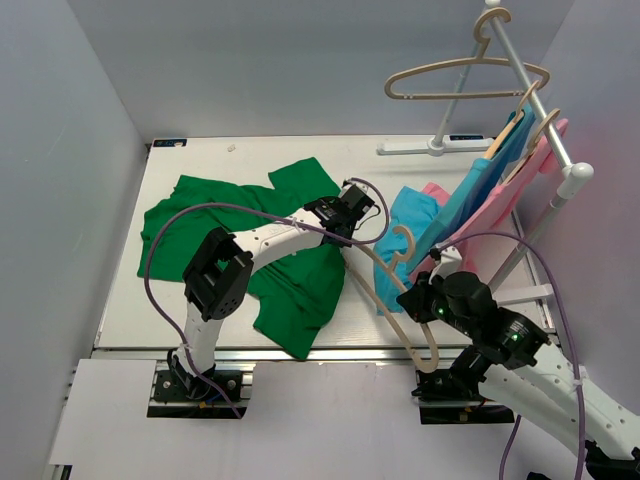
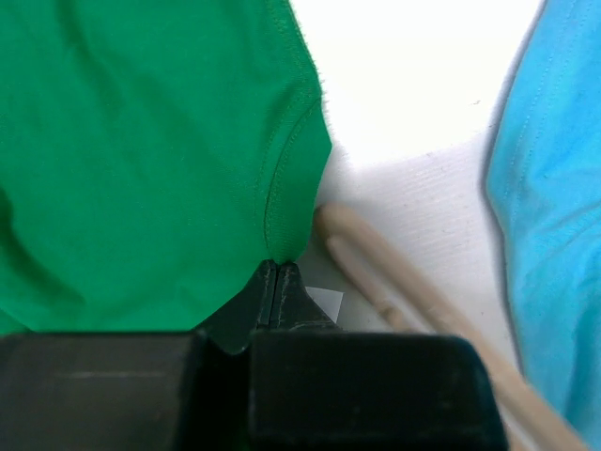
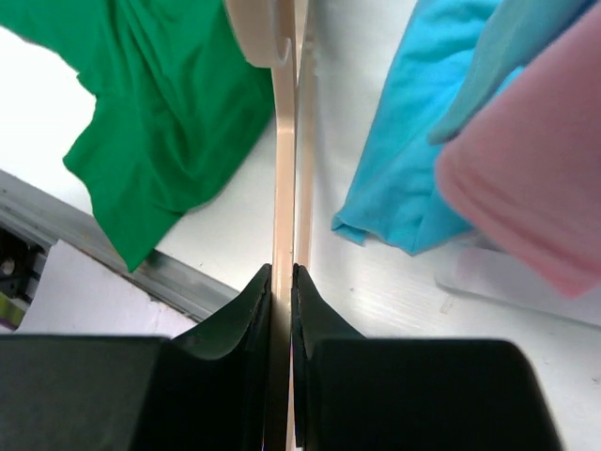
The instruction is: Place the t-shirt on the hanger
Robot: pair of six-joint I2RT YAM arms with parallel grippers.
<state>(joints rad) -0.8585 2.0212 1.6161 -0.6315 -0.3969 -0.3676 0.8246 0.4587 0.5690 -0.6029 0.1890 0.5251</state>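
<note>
The green t-shirt [image 1: 190, 230] lies spread and rumpled on the white table. My left gripper [image 1: 347, 228] is at its right edge. In the left wrist view the gripper [image 2: 279, 265] is shut on a stitched hem of the t-shirt [image 2: 141, 141]. My right gripper [image 1: 412, 300] is shut on a beige hanger [image 1: 404, 237] and holds it slanted just right of the t-shirt. In the right wrist view the gripper [image 3: 282, 271] clamps the thin hanger bar [image 3: 284, 141], with the t-shirt [image 3: 160, 113] to the left. The hanger [image 2: 394, 282] also lies close beside the left jaws.
A slanted white garment rack [image 1: 540, 110] stands at the right, with a light blue garment [image 1: 450, 210] and a pink garment [image 1: 510, 200] on hangers and a bare hanger [image 1: 465, 75] at its top. Its base [image 1: 430, 147] rests along the table's right side.
</note>
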